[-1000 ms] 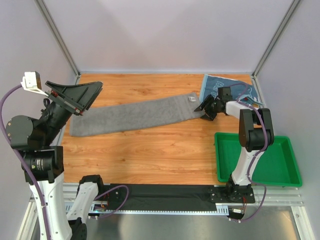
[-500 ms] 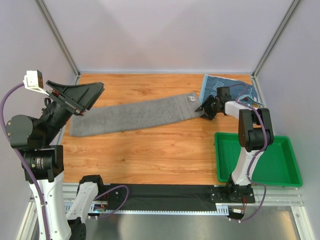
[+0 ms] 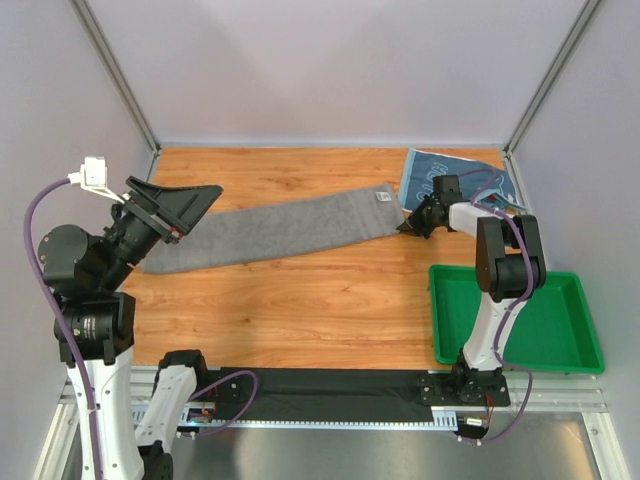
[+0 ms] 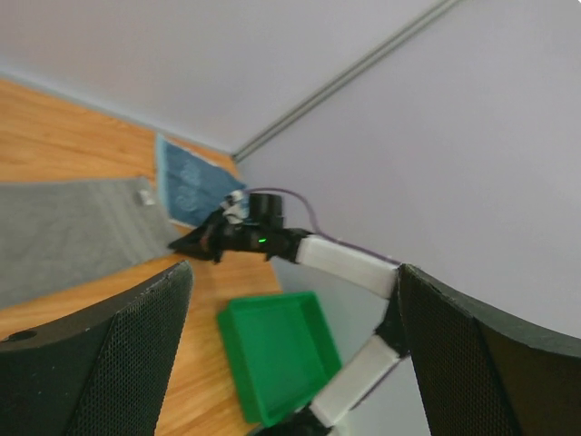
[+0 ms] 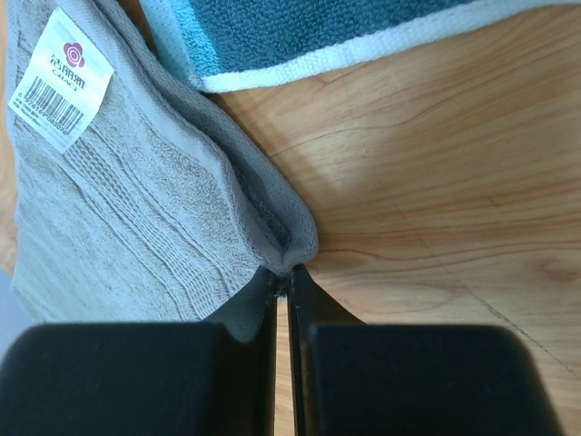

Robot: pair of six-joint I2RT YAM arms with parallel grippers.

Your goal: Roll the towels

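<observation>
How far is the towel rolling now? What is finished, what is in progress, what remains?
Done: nothing is rolled yet. The grey towel lies flat at full length, and the blue towel lies flat in the far right corner.
In hand: the right gripper is shut on the grey towel's right corner; the left gripper hangs open over its left end.
Left: rolling both towels.

Long grey towel (image 3: 270, 230): unrolled, flat, diag. across table (image 3: 300, 310), L end nearer, R end farther. White barcode label (image 5: 62, 80) w/ red mark at R end. Near R corner puckered, pinched in right gripper (image 5: 283, 277). Blue towel (image 3: 420, 170): white-edged, flat, far R, touching grey's end.
</observation>
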